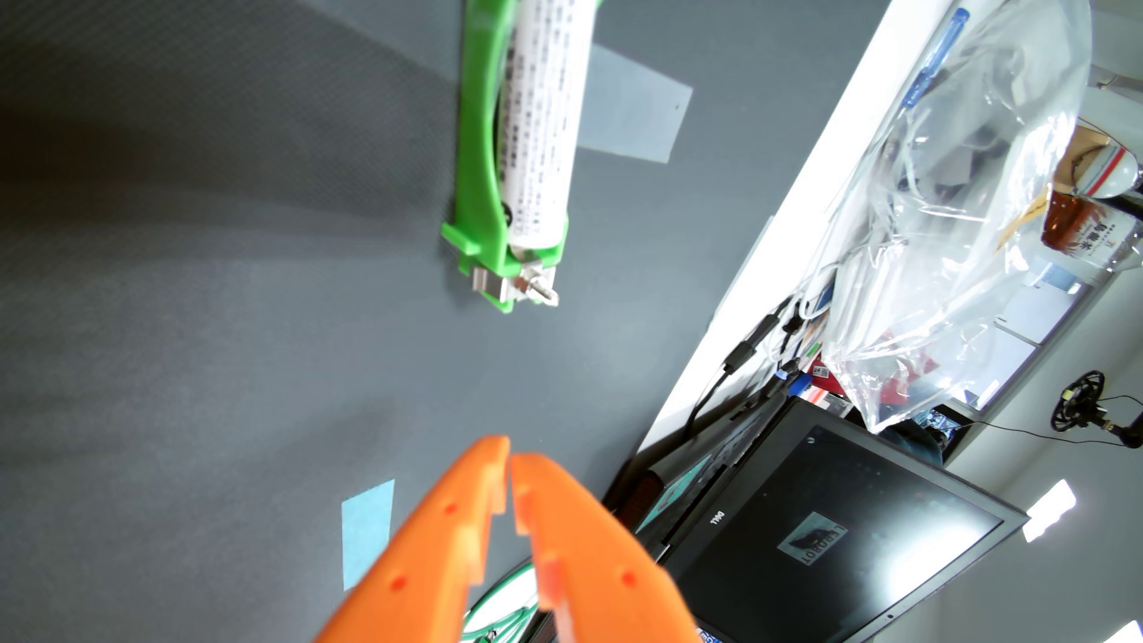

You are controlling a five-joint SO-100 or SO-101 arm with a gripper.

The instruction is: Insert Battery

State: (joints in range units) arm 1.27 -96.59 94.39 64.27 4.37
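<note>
Gripper: the orange gripper (510,460) enters from the bottom centre of the wrist view; its two fingers meet at the tips, closed together with nothing between them.
Battery: a white battery (544,117) with printed text lies at the top centre, seated in a green holder (479,142); well apart from the gripper.
Holder end: a metal contact (526,289) sticks out at the holder's lower end.
Surface: a dark grey mat (216,278); a pale tape strip (637,114) right of the holder; a blue tape piece (367,532) at lower left of the gripper.
Right side: a clear plastic bag (965,204) at upper right; a laptop (835,532) at lower right.
</note>
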